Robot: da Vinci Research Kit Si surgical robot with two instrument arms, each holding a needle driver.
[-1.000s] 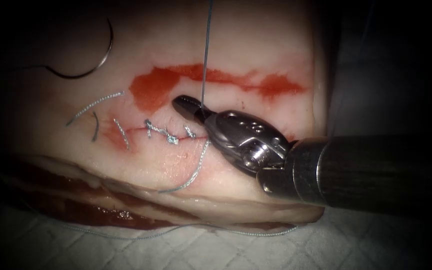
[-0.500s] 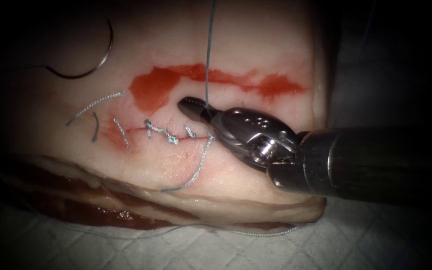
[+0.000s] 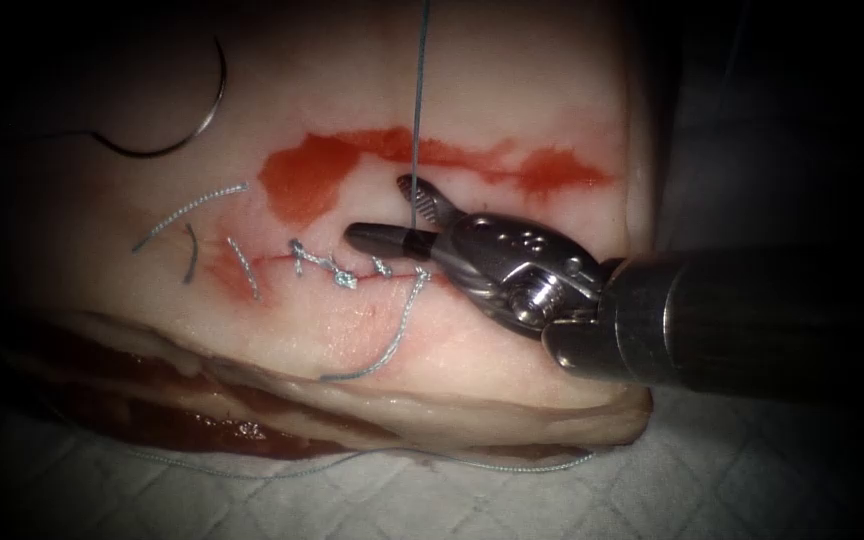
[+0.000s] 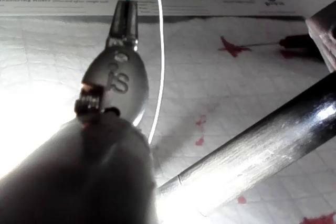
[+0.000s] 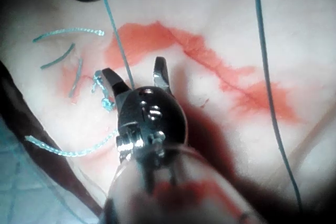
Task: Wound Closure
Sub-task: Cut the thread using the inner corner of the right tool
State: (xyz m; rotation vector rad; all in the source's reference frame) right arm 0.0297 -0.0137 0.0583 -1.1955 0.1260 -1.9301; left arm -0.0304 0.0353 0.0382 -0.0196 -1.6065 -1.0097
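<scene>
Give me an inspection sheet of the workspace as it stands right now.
Surface: tissue on white cloth, red fluid above the cut.
Job's things: needle lies free on the tissue, upper left; taut thread rises from the cut's right end.
Clutter: cut ends of thread left of the stitches.
Grippers: right tool jaws open, thread between them; left tool jaws shut on thread.
Cables: nothing seen.
Surroundings: paper ruler in the left wrist view.

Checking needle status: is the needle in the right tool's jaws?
No. The needle lies free on the tissue, upper left, while the right tool stands open.
</scene>
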